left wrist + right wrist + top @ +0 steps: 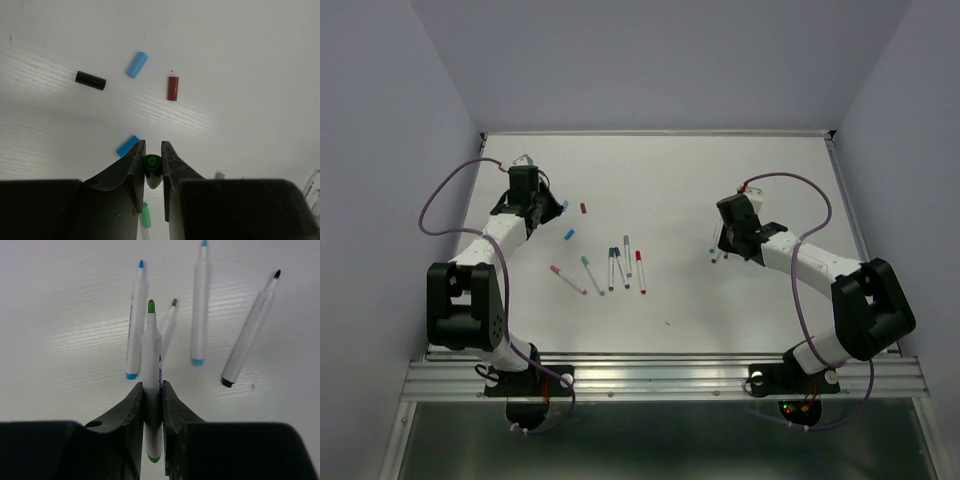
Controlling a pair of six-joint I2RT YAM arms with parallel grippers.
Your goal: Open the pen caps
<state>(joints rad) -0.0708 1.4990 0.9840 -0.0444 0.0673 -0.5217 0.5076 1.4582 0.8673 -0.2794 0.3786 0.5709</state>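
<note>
The pen caps (172, 88), tiny coloured plastic cylinders, seemed about half off: 4 lay loose on the white table (720, 180), the left gripper (152, 145) pinched a green cap (152, 162), the right gripper (152, 386) clasped a bare green-tipped white pen (151, 340), and roughly 5 capped pens (612, 265) waited mid-table.

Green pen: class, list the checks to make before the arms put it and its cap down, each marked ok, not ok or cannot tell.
1. Green cap clamped in left gripper: ok.
2. Green pen clamped in right gripper: ok.
3. Cap fully off the pen: ok.
4. Table beneath cap free: cannot tell; blue cap shows close by.
5. Table beneath pen free: not ok; brown-tipped pen lies right behind it.
6. Height above table: cannot tell.
</note>
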